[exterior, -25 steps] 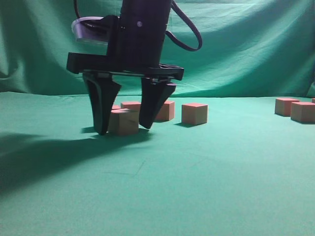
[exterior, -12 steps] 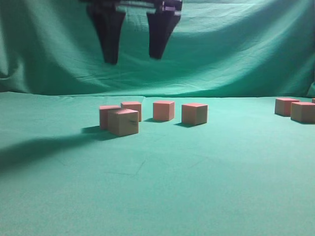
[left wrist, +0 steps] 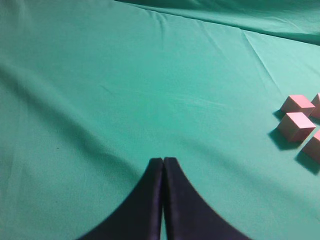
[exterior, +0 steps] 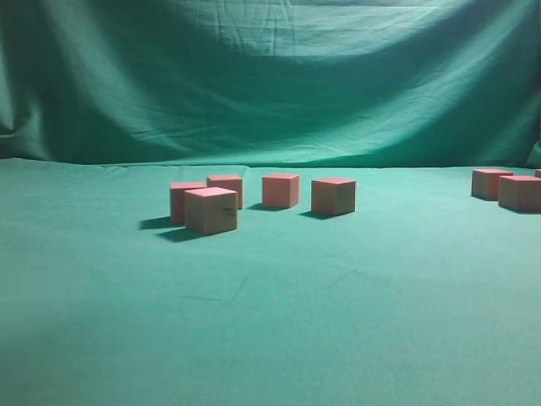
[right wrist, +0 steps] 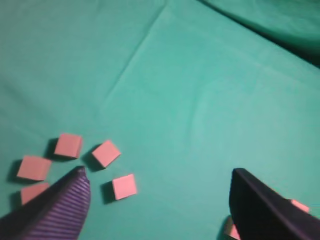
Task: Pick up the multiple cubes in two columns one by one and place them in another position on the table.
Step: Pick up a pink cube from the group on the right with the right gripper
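Note:
Five salmon cubes sit in a cluster on the teal table (exterior: pixel 279 321): the front cube (exterior: pixel 210 210), one behind it (exterior: pixel 182 196), and three more (exterior: pixel 226 188) (exterior: pixel 281 189) (exterior: pixel 334 195). More cubes (exterior: pixel 492 183) (exterior: pixel 520 192) stand at the far right. No gripper shows in the exterior view. My right gripper (right wrist: pixel 159 171) is open and empty, high above the cloth, with the cluster (right wrist: pixel 105 153) (right wrist: pixel 124 186) (right wrist: pixel 68 145) at lower left and another cube (right wrist: pixel 300 205) behind its right finger. My left gripper (left wrist: pixel 163 160) is shut and empty over bare cloth, with cubes (left wrist: pixel 296 126) (left wrist: pixel 297 104) far to its right.
The same teal cloth hangs as a backdrop (exterior: pixel 270 85) behind the table. A fold line in the cloth (right wrist: pixel 135 55) runs across the right wrist view. Bare cloth lies between the two cube groups (exterior: pixel 414 220).
An open gripper stood around the front cube one second ago, then rose and left the top of the exterior view. The front cube stays on the cloth.

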### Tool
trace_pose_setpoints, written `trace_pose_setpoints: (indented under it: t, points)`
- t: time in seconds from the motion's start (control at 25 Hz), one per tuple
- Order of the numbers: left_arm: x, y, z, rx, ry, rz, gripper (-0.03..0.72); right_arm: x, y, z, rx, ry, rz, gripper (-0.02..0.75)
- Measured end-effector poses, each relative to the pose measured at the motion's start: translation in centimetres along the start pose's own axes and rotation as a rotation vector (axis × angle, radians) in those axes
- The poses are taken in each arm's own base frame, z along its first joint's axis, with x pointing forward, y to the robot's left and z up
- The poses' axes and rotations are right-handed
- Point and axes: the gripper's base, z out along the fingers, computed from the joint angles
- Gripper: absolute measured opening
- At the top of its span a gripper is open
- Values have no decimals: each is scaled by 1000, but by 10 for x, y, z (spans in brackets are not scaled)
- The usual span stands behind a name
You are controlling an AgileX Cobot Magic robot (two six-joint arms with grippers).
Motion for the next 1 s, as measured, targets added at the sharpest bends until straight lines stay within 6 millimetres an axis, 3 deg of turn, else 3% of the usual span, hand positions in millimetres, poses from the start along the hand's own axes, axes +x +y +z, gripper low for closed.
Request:
trace_pose_setpoints:
  t: [0.16, 0.28, 0.44, 0.56, 0.68, 0.84, 1.0]
  points:
    - [0, 0, 0, 0, 0, 0, 0, 23, -55, -30, 78, -15, 140, 569]
    - [0, 0, 0, 0, 0, 0, 0, 60, -93, -29, 148, 77, 259, 569]
    - [0, 0, 0, 0, 0, 0, 0, 120, -130, 3, 212, 291, 394, 569]
    - [0, 0, 0, 0, 0, 0, 0, 165, -147, 34, 202, 420, 498, 569]
    - [0, 0, 0, 0, 0, 0, 0, 199, -158, 60, 176, 443, 607, 569]
    - [0, 0, 0, 0, 0, 0, 0, 226, -169, 88, 171, 432, 694, 569]
    - [0, 0, 0, 0, 0, 0, 0, 228, -174, 110, 165, 391, 694, 569]
